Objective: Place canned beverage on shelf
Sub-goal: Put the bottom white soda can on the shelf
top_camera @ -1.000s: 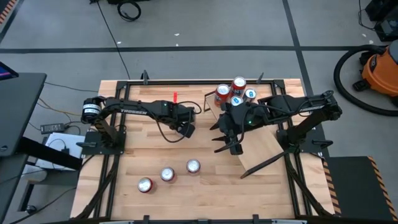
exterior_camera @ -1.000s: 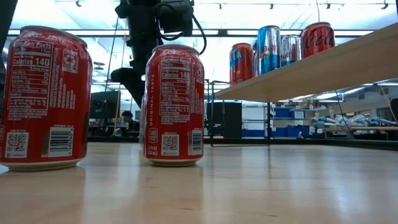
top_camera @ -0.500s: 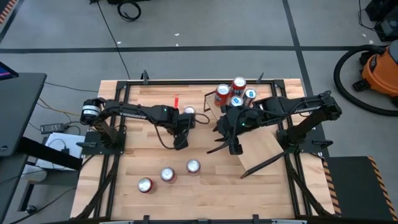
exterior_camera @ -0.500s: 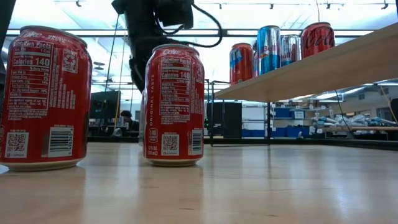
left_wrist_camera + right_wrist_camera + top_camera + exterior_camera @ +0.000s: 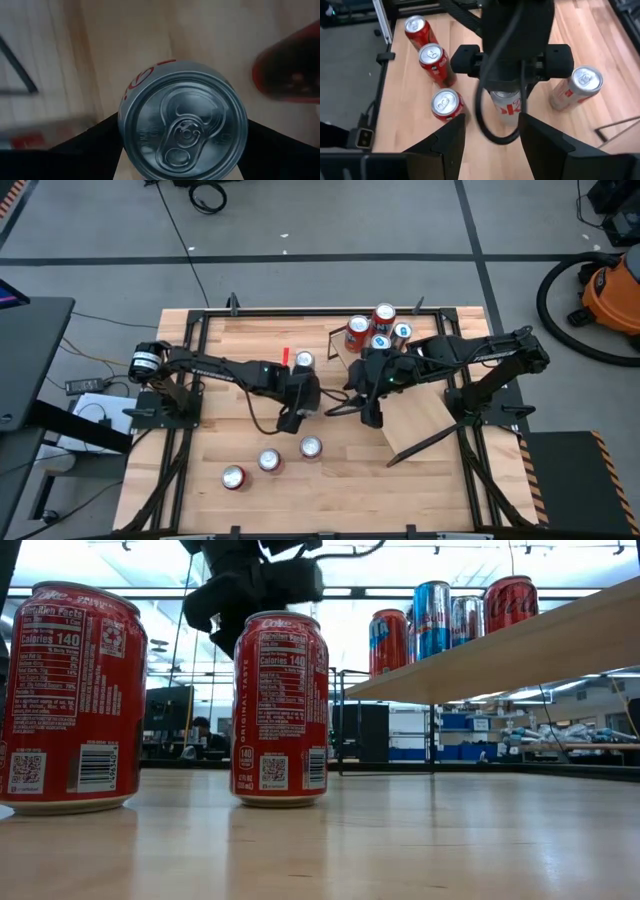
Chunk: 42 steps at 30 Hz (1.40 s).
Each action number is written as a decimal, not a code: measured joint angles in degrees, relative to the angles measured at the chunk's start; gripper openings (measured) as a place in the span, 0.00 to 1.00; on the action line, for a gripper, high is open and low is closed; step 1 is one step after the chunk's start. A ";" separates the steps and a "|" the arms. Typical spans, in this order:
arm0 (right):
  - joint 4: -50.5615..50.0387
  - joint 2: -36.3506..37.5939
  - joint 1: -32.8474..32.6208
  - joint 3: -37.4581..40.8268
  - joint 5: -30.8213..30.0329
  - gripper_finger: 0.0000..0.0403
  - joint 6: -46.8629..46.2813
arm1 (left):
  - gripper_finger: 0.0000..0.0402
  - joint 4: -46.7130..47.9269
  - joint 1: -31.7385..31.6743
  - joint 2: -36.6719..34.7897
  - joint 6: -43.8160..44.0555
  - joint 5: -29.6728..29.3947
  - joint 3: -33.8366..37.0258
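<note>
From above, four cans [image 5: 377,330] already stand on the shelf [image 5: 420,420] at the bench's far right; three red cans [image 5: 268,461] wait near its front edge. In the left wrist view, the left gripper [image 5: 182,150] has its jaws clamped on a silver can [image 5: 183,120], not yet shelved. In the right wrist view, the right gripper [image 5: 490,132] hangs nearby, jaws apart and empty.

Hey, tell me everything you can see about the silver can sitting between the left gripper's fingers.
The silver aluminium can with red lettering stands upright, its round lid and unopened pull tab facing the left wrist camera. It looks undented. The left gripper clamps it, one dark finger on each side, near the middle of the planked wooden tabletop. From above the gripper hides it. Whether its base rests on the wood or hangs above it cannot be told.
</note>
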State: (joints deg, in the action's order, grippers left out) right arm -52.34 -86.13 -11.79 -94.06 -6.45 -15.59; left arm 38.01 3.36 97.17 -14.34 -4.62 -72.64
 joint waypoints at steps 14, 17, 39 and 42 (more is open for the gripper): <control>6.51 0.00 -0.41 0.00 -0.12 0.48 -10.27 | 0.79 -1.19 0.15 0.00 -6.25 3.98 -0.08; 8.95 0.00 -0.66 0.00 -0.14 0.48 -9.93 | 0.79 3.25 -0.20 0.00 -4.25 4.40 -0.09; 10.71 0.00 -0.57 0.00 -4.09 0.48 -9.76 | 0.92 2.58 -1.47 -0.09 5.09 7.41 -1.18; 10.71 0.00 -0.55 0.00 -4.15 0.48 -9.76 | 0.98 1.65 -1.52 -0.09 4.30 7.31 -1.18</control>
State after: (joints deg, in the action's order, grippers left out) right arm -41.63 -86.13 -12.34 -94.06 -10.61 -25.34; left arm 39.66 1.84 97.08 -10.04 2.69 -73.82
